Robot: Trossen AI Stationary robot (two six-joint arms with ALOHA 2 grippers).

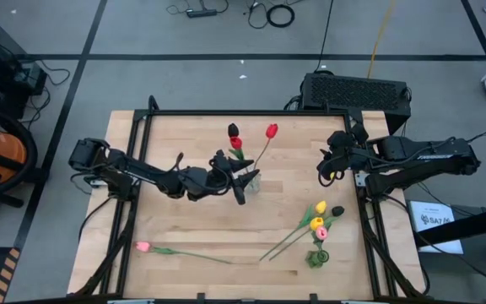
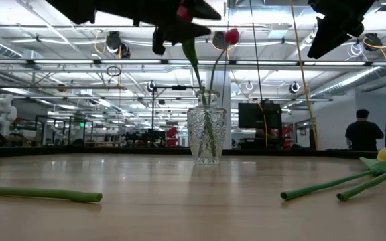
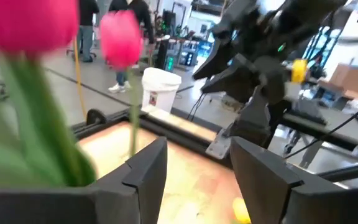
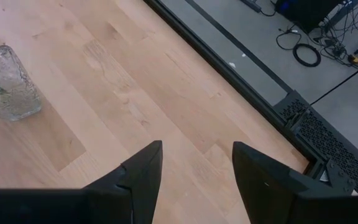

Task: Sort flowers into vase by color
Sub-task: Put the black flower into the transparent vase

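Left tool (image 1: 245,179) hovers over the glass vase (image 1: 251,181) at mid-counter, fingers spread and gripping nothing; the left wrist view shows open space between its fingers. I judge that the red stems beside it stand in the vase free of my grip. My right tool (image 1: 325,167) waits at the right edge of the counter (image 1: 184,224), also spread and empty.

Status, judged from the present layout:
- Done: the glass vase holds two red tulips (image 1: 271,132) and one black tulip (image 1: 233,130), heads up. The black one shares a vase with the reds, so that vase is not of one color.
- Partly done: a small green vase (image 1: 317,256) stands at the near right. Two yellow tulips (image 1: 321,207), one pink tulip (image 1: 320,232) and one black tulip (image 1: 337,210) cluster at it. Two green stems run out across the counter from that cluster, so I cannot tell which of these four are seated.
- Left: one pink tulip (image 1: 143,247) lies flat at the near left, well apart from both vases.

Count:
- Vases: two.
- Red tulips: two.
- Black tulips: two.
- Yellow tulips: two.
- Pink tulips: two.
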